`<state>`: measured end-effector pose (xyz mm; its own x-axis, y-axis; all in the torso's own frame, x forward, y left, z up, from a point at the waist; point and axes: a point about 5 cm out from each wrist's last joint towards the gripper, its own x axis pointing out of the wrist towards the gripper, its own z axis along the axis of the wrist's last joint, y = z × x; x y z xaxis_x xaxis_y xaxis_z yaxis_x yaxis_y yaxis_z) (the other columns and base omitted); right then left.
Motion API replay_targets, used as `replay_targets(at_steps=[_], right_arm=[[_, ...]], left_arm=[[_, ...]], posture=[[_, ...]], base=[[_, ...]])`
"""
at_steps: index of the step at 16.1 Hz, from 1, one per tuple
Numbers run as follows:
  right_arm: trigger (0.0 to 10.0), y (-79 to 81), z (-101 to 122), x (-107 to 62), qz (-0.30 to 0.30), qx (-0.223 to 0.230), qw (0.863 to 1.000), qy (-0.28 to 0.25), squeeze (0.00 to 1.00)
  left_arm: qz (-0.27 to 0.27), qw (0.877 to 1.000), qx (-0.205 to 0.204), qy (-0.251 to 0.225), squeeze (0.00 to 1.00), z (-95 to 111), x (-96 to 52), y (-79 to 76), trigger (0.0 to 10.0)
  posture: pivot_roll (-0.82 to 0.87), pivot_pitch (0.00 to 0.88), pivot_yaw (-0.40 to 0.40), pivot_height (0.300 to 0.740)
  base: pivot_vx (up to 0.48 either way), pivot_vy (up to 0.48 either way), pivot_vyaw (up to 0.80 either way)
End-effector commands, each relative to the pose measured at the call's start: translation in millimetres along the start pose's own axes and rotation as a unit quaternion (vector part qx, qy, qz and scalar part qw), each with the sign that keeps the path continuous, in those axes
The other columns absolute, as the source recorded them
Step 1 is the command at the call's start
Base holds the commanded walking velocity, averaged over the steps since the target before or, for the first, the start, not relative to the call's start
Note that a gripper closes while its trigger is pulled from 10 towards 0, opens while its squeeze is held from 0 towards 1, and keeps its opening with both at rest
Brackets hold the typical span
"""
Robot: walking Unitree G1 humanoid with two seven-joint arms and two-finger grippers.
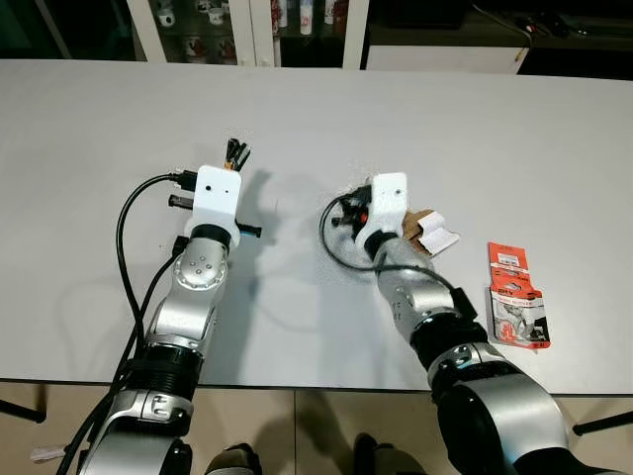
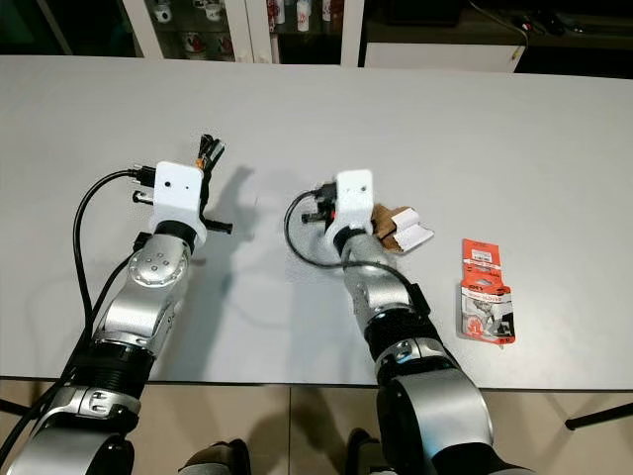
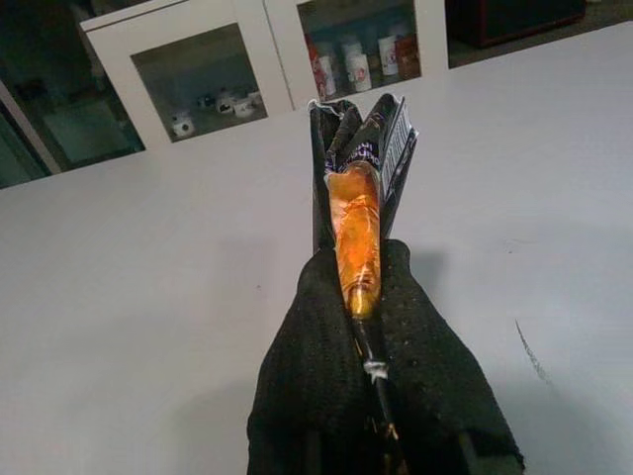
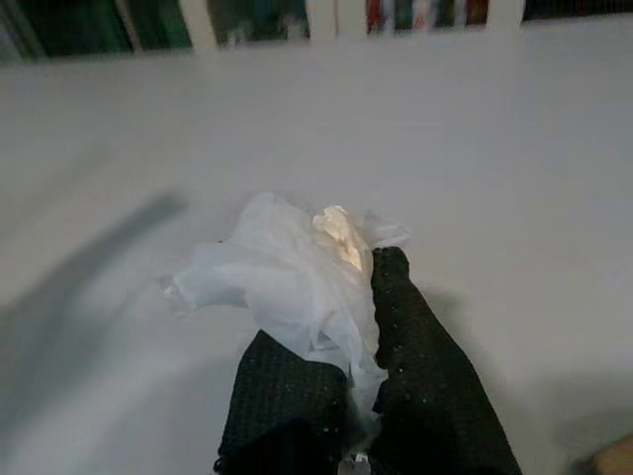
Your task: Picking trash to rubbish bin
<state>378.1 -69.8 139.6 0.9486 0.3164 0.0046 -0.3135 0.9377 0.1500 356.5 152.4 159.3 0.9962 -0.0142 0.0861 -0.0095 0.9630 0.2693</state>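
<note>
Above the white worktop point(image 1: 514, 139), the left claw point(image 3: 368, 297) was clamped on a thin, crinkly wrapper point(image 3: 358, 198), the right claw point(image 4: 361, 327) on a soft crumpled tissue point(image 4: 287, 282); both judged featherlight, slip-prone, best pinched mid-bunch

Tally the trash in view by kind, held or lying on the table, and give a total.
Snack wrapper, held in the left gripper: 1
Crumpled white tissue, held in the right gripper: 1
Brown and white carton on the table: 1
Red packets on the table: 2
Total: 5
</note>
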Motion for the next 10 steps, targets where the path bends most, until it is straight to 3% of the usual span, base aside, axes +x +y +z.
replay_targets(at_steps=[1,7,10], right_arm=[[10.0,-2.5,17.6,3.3,-0.005,0.006,0.999,-0.039,0.00],[10.0,-5.6,53.6,1.9,-0.001,0.019,0.992,-0.129,0.00],[10.0,-17.1,60.5,-8.3,-0.025,0.018,0.987,-0.159,0.00]], left_arm=[[0.001,1.000,-0.002,-0.006,0.00,3.0,1.6,-1.5,10.0],[-0.001,1.000,-0.016,-0.017,0.00,4.4,0.3,-6.9,10.0],[-0.003,1.000,-0.016,-0.016,0.00,0.6,-3.3,-10.0,10.0]], posture=[[0.01,0.124,-0.005,0.740],[0.00,0.121,-0.009,0.740],[0.00,0.119,-0.011,0.740]], base=[[0.000,0.000,0.00],[0.000,0.000,0.00],[0.000,0.000,0.00]])
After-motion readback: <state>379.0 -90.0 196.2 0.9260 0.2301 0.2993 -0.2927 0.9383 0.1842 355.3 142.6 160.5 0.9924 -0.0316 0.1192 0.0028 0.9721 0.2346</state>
